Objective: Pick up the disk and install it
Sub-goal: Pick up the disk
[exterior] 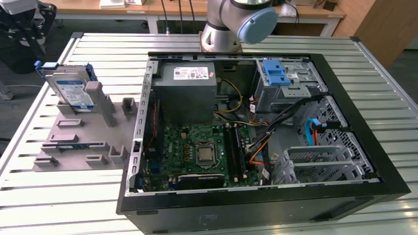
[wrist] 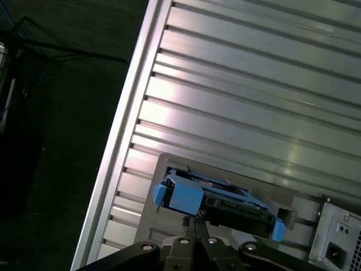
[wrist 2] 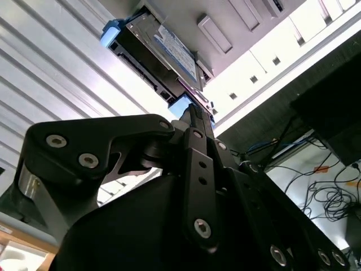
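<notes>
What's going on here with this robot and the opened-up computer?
A robot arm has the job of installing a disk in an open computer case. The disk stands on edge in a grey holder on the slatted table, to the exterior view's left of the case. In both wrist views the gripper is close to the disk's blue-framed end; contact can't be judged. The disk is not in the case yet.

At the exterior view's upper left the disk [exterior: 70, 88] is silver with a white-and-blue label and blue frame; its stand [exterior: 73, 148] is plain grey, the table [exterior: 98, 54] silvery with ribbed stripes. The case [exterior: 261, 213] is black, its board [exterior: 196, 152] green, the box [exterior: 186, 95] grey with a white sticker, the latch [exterior: 275, 73] light blue. The gripper [wrist 2: 194, 113] [wrist: 191, 219] is black in both wrist views.
</notes>
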### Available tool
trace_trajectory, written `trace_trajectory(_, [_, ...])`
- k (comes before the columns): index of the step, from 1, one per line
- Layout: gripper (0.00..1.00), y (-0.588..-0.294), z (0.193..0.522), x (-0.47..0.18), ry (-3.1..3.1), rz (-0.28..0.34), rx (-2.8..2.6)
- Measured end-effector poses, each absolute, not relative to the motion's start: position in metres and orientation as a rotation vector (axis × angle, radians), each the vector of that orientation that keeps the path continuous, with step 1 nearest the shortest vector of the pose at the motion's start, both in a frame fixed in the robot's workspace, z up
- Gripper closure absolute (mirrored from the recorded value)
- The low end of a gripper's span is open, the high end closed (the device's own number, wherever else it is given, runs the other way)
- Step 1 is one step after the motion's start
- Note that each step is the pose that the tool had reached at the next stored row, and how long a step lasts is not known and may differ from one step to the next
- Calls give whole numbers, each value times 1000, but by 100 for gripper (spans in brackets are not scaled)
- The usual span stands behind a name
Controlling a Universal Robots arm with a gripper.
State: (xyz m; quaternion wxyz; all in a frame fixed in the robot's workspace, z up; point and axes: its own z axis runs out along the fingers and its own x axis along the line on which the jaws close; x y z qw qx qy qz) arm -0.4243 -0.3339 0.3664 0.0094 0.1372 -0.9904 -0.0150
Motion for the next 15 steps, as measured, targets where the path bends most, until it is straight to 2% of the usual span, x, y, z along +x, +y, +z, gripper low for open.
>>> trace_trajectory(15, [89,-334,366,-424,-3054,-43,668])
